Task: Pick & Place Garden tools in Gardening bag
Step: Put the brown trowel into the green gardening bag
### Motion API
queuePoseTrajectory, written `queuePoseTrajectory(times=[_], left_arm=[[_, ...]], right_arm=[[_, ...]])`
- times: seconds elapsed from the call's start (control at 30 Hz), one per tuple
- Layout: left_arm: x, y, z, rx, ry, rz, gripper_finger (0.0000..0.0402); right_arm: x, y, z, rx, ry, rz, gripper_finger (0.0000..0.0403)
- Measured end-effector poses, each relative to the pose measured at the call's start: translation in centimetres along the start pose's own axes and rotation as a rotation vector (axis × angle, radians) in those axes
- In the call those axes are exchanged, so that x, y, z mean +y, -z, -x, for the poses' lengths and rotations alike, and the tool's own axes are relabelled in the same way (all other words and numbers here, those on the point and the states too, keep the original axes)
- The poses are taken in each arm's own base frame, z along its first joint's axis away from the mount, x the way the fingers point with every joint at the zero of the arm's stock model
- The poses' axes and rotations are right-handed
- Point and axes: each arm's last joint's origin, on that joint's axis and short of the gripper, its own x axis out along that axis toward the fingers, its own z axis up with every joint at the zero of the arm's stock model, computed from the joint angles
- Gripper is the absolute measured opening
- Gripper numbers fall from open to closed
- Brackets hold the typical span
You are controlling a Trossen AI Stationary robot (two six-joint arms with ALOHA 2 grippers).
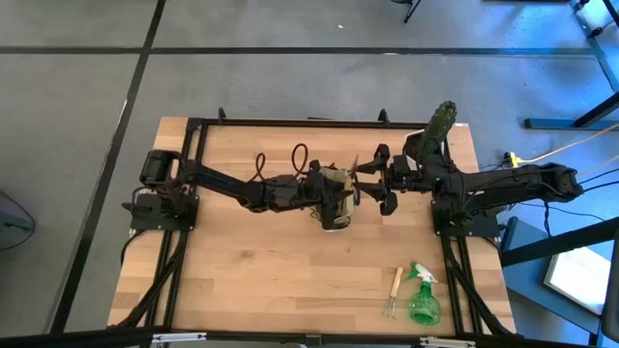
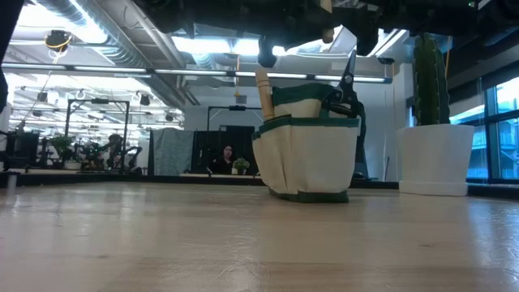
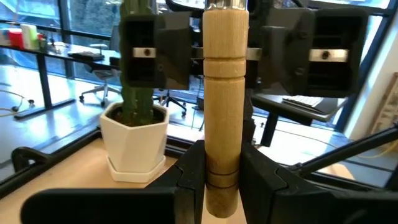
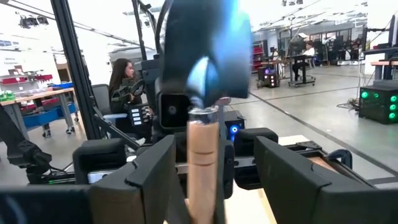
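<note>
Nearest to me, at the near right of the table [image 1: 242, 251], lay the hand fork [image 1: 393, 293] with its wooden handle, and just to its right the green spray bottle [image 1: 422, 298], the two almost touching.

Mid-table stood the gardening bag [image 2: 306, 151], upright, with black pruners [image 2: 346, 84] poking out of its right side and a wooden handle rising at its left. Over that bag I had both arms meeting. The left gripper [image 3: 222, 180] reached in from the left, its fingers [image 3: 189, 174] pressed onto the wooden handle of the trowel [image 3: 225, 81], pinching it near the butt end. The right gripper [image 4: 211, 168] faced it from the right with its fingers [image 4: 146, 177] spread wide on either side of that same handle, not pinching it as far as I could see; the trowel's dark metal blade loomed in its wrist camera.

Farther back, at the far right corner, sat the cactus [image 2: 429, 77] in its white hexagonal pot [image 2: 435, 158], well apart from the bag.

Beyond the table, a person [image 4: 121, 84] sat at a workstation.
</note>
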Motion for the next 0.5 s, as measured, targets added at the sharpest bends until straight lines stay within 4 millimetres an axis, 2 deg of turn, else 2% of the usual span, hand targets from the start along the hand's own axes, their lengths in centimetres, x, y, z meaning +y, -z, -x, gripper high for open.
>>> queuePoseTrajectory(times=[0.5], left_arm=[[-0.15,0.06,0.05,0.005,0.004,0.005,0.0063]], right_arm=[[0.04,-0.04,0.00,-0.003,-0.012,0.000,0.0220]])
